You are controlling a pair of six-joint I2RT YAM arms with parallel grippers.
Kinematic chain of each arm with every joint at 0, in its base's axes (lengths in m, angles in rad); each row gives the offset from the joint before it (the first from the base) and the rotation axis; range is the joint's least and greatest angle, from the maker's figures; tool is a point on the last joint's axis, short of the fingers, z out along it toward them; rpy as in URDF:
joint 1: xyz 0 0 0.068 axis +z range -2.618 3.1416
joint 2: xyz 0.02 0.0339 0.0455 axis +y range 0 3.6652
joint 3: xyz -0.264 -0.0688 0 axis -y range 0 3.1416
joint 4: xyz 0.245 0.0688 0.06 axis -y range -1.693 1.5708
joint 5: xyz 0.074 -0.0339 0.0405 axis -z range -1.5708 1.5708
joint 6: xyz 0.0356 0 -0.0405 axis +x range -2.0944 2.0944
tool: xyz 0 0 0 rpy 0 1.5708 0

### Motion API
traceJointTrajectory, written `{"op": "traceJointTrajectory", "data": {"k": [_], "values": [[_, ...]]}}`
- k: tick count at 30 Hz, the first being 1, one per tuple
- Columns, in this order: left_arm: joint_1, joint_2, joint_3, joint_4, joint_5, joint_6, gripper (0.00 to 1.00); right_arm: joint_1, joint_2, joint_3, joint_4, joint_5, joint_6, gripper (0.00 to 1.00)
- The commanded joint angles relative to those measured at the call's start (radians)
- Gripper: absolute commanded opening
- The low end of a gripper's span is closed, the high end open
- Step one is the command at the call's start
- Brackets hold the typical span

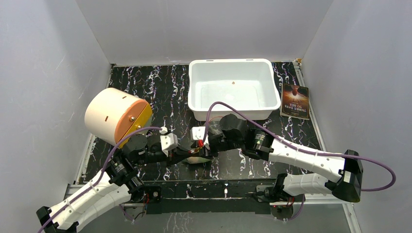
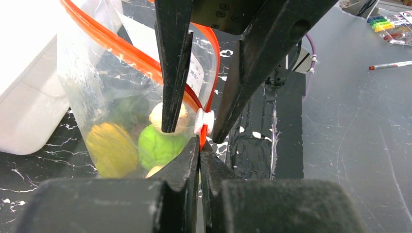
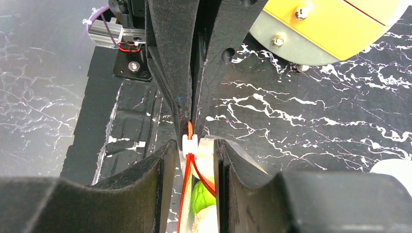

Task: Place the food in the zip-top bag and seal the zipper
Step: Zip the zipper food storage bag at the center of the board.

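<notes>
So the zip-top bag (image 2: 87, 87) sat right in the middle of the black marbled surface (image 1: 165, 87), just in front of the white tub (image 1: 228, 61), squeezed between your two arms. The food was inside: I could make out the lime (image 2: 158, 145), the mango piece (image 2: 111, 148) and a garlic bulb (image 2: 154, 116) through the plastic, plus something dark green behind them that's too hazy to call.

The zipper (image 2: 121, 47) looked unsealed to me. Its two orange strands split apart from the white slider (image 2: 204, 121) and ran off separately, so the mouth gaped.

Your left pincer (image 2: 199, 145) was clamped tight on the zipper's end, right next to the slider. My guess is that it was the anchor, keeping the strip taut so the slider had something to pull against. Your right pincer (image 3: 194, 145) was set narrow but not closed, with one finger on each side of the slider and the bag's mouth, and a bit of daylight showing. It looked lined up to grab, not gripping.

As for the pose, both forearms reached inward well above the surface, with the wrists nose to nose and the fingers interleaved at the slider.
</notes>
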Motion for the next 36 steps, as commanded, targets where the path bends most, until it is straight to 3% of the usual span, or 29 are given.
{"op": "traceJointTrajectory", "data": {"k": [1, 5, 7, 13, 18, 25, 26, 28, 29, 36], "values": [[-0.001, -0.021, -0.003, 0.026, -0.005, 0.018, 0.00, 0.009, -0.005, 0.018, 0.096, 0.016, 0.025, 0.30], [0.000, -0.025, 0.000, 0.032, -0.011, 0.020, 0.00, 0.011, -0.008, 0.014, 0.098, 0.028, 0.024, 0.12], [0.001, -0.027, 0.003, 0.026, -0.003, 0.021, 0.00, 0.011, -0.017, 0.010, 0.079, 0.046, 0.016, 0.08], [0.001, -0.083, -0.015, 0.024, 0.029, 0.018, 0.00, 0.011, -0.081, -0.010, 0.001, 0.153, 0.006, 0.07], [0.000, -0.138, -0.032, 0.041, -0.010, 0.001, 0.00, 0.011, -0.112, -0.004, -0.080, 0.152, 0.001, 0.07], [0.001, -0.095, -0.020, 0.046, -0.009, -0.004, 0.00, 0.011, -0.111, -0.005, -0.050, 0.130, 0.026, 0.01], [-0.001, -0.081, -0.016, 0.049, -0.003, -0.009, 0.04, 0.011, -0.107, -0.003, -0.036, 0.122, 0.028, 0.00], [0.000, -0.046, -0.002, 0.047, 0.018, -0.012, 0.28, 0.011, -0.093, -0.001, -0.009, 0.104, 0.037, 0.00], [-0.001, -0.027, 0.007, 0.044, 0.031, -0.012, 0.34, 0.011, -0.087, -0.001, 0.002, 0.096, 0.041, 0.00], [0.000, 0.025, 0.041, 0.057, 0.051, -0.009, 0.36, 0.011, -0.045, 0.009, 0.029, 0.065, 0.055, 0.00]]}}
